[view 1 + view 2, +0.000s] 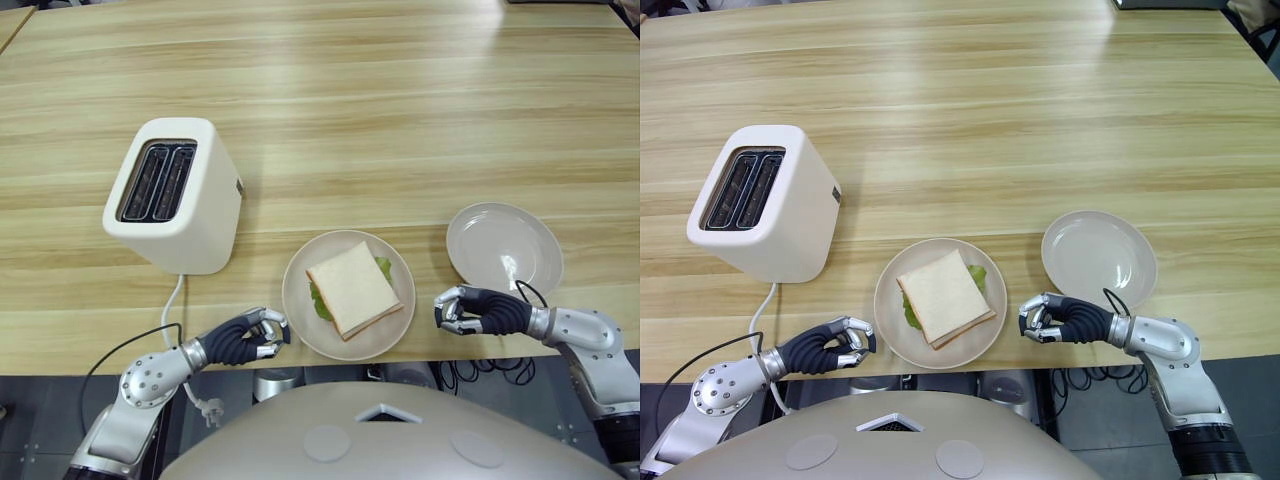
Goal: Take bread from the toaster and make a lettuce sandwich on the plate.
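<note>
Matt wooden table (400, 120), glossy toaster (195, 215), smooth plate (300, 310).

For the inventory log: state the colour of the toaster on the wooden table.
The box-shaped toaster is cream-white with dark slots; clearest in the left eye view.

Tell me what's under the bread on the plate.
Green lettuce pokes out from under the bread at its left and upper right edges, over the plate. The bread covers the rest, so anything else beneath it cannot be seen.

Lettuce (384, 267) mostly hidden under bread slice (352, 288); toaster slots (145, 180) dark inside.
</note>
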{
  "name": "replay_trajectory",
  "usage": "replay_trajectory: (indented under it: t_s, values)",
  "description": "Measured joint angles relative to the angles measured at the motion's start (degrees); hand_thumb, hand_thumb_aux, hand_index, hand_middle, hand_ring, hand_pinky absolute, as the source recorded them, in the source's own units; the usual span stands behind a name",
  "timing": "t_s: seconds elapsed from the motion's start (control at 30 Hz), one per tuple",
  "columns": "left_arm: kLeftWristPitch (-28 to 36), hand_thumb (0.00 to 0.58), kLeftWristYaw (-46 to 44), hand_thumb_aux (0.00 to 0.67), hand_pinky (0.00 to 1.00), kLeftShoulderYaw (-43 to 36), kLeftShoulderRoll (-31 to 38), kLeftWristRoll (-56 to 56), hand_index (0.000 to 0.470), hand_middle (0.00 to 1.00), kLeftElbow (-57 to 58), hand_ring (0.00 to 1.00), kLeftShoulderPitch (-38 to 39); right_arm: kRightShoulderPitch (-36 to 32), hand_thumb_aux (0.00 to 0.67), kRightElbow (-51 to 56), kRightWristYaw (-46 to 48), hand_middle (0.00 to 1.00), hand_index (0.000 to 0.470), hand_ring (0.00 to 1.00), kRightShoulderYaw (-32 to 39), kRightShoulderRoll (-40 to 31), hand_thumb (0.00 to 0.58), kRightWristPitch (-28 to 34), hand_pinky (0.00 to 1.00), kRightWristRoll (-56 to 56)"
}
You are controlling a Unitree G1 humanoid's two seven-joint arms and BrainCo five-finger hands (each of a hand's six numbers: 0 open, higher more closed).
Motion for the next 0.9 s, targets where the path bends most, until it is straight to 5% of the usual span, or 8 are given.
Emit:
replay_trajectory:
  t_s: [0.03,0.07,0.1,0.9]
  values:
    - [0.0,0.580,0.0,0.670,1.00,-0.1,0.0,0.0,0.460,1.00,0.0,1.00,0.0,-0.5,0.447,0.0,-0.6,1.00,0.307,1.00,-0.1,0.8,0.516,-0.2,1.00,0.1]
    - [0.0,0.580,0.0,0.670,1.00,-0.1,0.0,0.0,0.460,1.00,0.0,1.00,0.0,-0.9,0.447,0.0,-1.0,1.00,0.307,1.00,-0.1,1.3,0.516,-0.4,1.00,0.1]
    - [0.0,0.580,0.0,0.670,1.00,-0.1,0.0,0.0,0.460,1.00,0.0,1.00,0.0,-1.3,0.670,0.0,-1.4,1.00,0.460,1.00,-0.2,1.6,0.580,-0.4,1.00,0.5]
    - [0.1,0.580,-0.4,0.670,1.00,-0.6,0.2,2.3,0.460,1.00,0.5,1.00,-1.9,-2.3,0.670,2.8,-1.0,1.00,0.460,1.00,0.2,-0.3,0.580,-2.7,1.00,-3.1]
